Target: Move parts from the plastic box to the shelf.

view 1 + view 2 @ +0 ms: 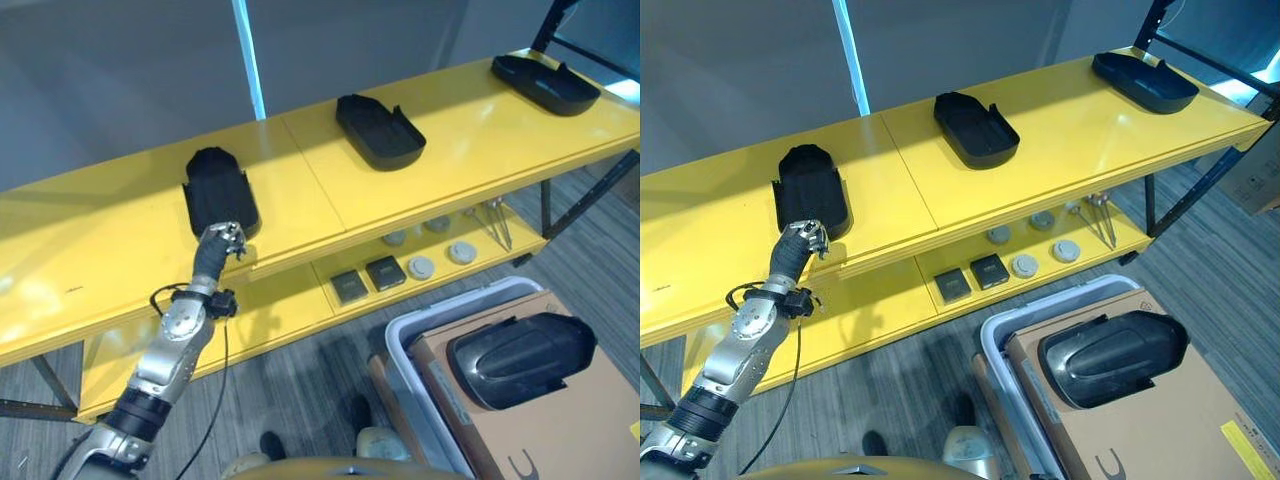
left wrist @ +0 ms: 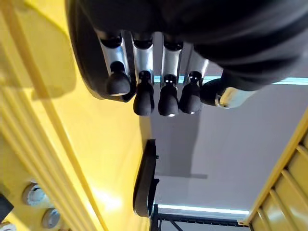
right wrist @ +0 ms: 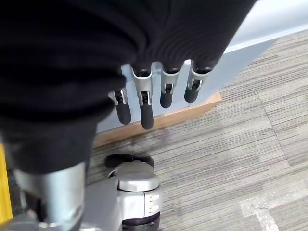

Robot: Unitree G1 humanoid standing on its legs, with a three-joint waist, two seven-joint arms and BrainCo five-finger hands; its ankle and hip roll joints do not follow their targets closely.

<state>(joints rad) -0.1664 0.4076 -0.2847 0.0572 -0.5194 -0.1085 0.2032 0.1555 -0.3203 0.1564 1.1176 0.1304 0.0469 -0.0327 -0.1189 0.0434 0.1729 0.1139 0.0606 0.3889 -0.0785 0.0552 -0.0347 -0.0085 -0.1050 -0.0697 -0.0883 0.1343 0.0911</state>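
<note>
Left hand (image 1: 222,240): closed, fingers (image 2: 144,98) straight and side by side, gripping nothing. Raised to the front edge of the yellow shelf (image 1: 460,140), right at the near end of the leftmost black part (image 1: 218,190). Contact between fingertips and that part: possibly touching, hard to judge from either view.

Right hand (image 3: 147,108): hanging low over the carpet, fingers loose, empty.

Further along the top shelf: a second black part (image 1: 378,130) and a third black part (image 1: 545,82), well apart from each other and from the first. Below, on the lower level: grey round discs (image 1: 421,267) and dark square blocks (image 1: 385,272). Down by the floor: the plastic box (image 1: 420,330), holding a sheet of cardboard (image 1: 560,430) with one more black part (image 1: 520,358) lying on top, not yet moved.

Risks from here, as judgement:
- Leftmost part close to the front lip; any drag of the fingertips on pulling away likely to tug it over the edge and down.
- Part in the box smooth and domed, loose on the cardboard; prone to slip out of a one-handed pinch or to slide away under a push.
- Carrying it up past the shelf front: a chance of clipping the lip and jolting the parts already placed.
</note>
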